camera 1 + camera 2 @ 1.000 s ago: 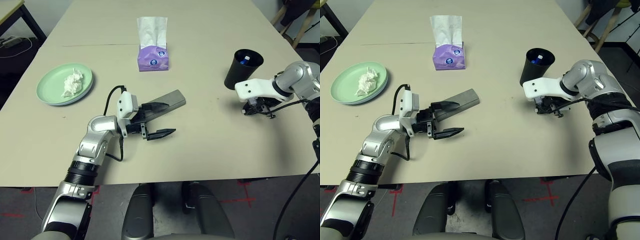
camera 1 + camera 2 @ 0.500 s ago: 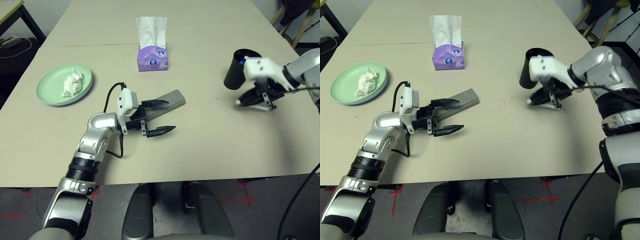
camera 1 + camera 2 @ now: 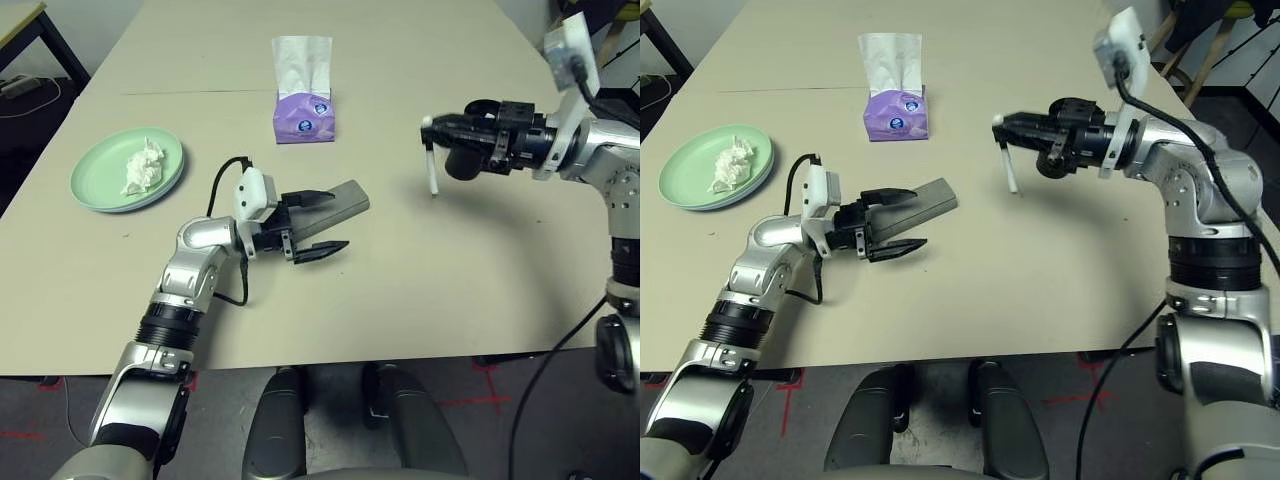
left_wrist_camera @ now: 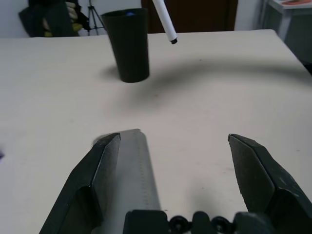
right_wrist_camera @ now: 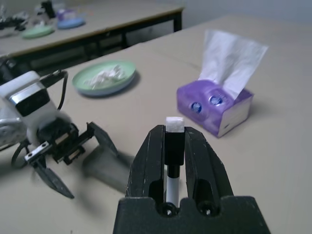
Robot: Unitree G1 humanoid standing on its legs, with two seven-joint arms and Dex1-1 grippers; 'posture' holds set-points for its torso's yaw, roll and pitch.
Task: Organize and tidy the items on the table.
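Observation:
My left gripper (image 3: 322, 222) stands open low over the table (image 3: 420, 280). The near end of the grey glasses case (image 3: 338, 203) lies between its jaws, close along one finger (image 4: 100, 168). Lifted above the table, my right gripper (image 3: 432, 125) is shut on a small white pen (image 3: 430, 160) that hangs tip down. The black cup (image 4: 129, 46) stands right behind that gripper, with something blue inside. At the far left a pale green plate (image 3: 95, 185) holds crumpled white tissue (image 3: 143, 165).
A purple tissue box (image 3: 305, 115) with a white tissue sticking up stands at the back middle. A thin seam line (image 3: 190, 91) crosses the tabletop behind it. A smaller table with black legs (image 3: 55, 35) is at the far left corner.
My right gripper has risen from the table beside the cup with the white pen and swung to point left. The left gripper has stayed at the case.

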